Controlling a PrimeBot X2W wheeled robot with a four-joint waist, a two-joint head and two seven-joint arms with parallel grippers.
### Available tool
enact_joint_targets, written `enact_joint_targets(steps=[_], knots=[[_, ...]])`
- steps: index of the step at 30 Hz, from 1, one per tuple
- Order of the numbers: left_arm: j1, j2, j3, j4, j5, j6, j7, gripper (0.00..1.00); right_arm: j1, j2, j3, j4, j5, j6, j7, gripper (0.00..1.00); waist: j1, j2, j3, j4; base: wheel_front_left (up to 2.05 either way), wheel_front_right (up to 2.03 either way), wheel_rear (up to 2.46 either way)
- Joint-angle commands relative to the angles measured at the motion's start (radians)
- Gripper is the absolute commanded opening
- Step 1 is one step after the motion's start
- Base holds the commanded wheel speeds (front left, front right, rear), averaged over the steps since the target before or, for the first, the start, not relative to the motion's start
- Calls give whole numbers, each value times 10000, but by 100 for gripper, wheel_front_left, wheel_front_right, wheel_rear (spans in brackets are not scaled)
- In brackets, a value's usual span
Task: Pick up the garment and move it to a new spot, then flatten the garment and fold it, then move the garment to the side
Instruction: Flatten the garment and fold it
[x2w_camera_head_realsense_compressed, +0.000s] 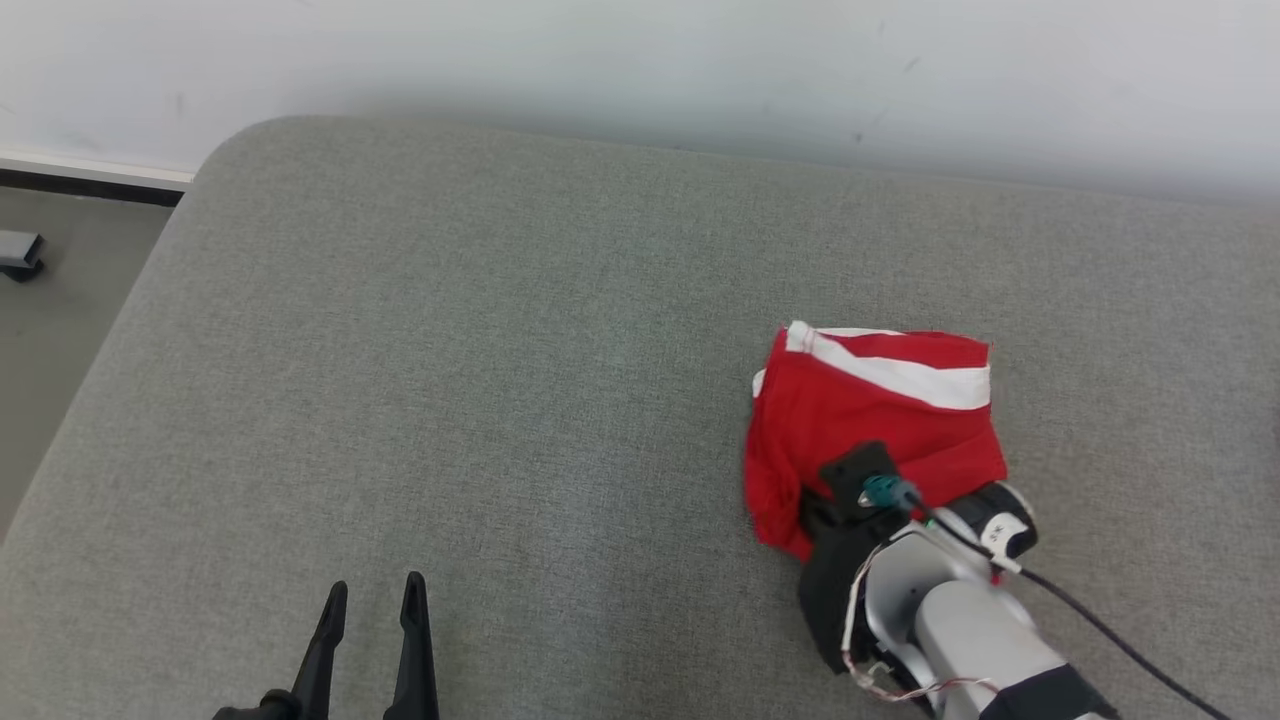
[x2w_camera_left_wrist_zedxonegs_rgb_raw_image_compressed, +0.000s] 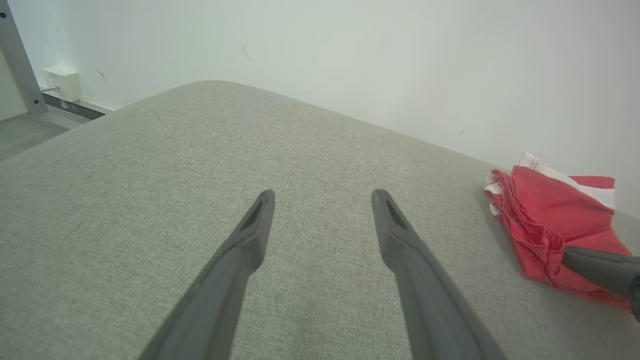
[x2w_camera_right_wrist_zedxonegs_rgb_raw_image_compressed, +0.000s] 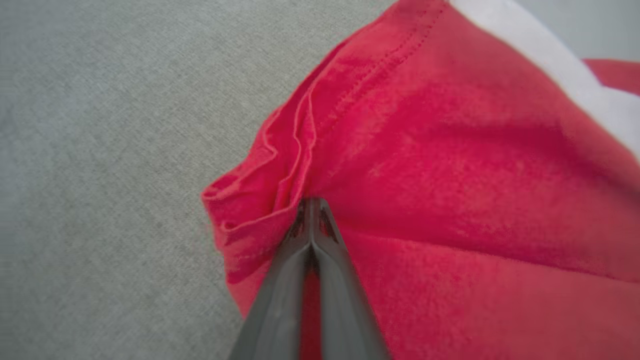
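Note:
The garment is red with a white stripe and lies folded and bunched on the right part of the grey cushion. My right gripper comes down on its near left edge. Its fingers are pinched together, with a fold of red cloth caught between them. From the head view, those dark fingers show beside the right wrist. My left gripper stands open at the lower left, well apart from the garment, with nothing between its fingers. In the left wrist view the garment sits at the right edge, with a right finger on it.
The cushion ends in a rounded corner at the back left, with floor beyond its left edge. A pale wall runs along the back. A black cable trails from the right wrist.

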Motion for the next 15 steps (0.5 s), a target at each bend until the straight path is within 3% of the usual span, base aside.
enact_joint_targets(steps=[1,8,15], knots=[[-87,-10,3,30,24,-5,-28,100,262,193,317,120,152,-16,-66,0,0,0,-26,35,0,0,0],[47,-10,76,-15,45,33,-28,100,271,347,1255,31,724,-2,-139,0,0,0,-109,-8,0,0,0],[116,-12,113,-28,77,-11,-28,100,51,150,1190,-283,966,-2,-235,0,0,0,-210,-210,0,0,0]])
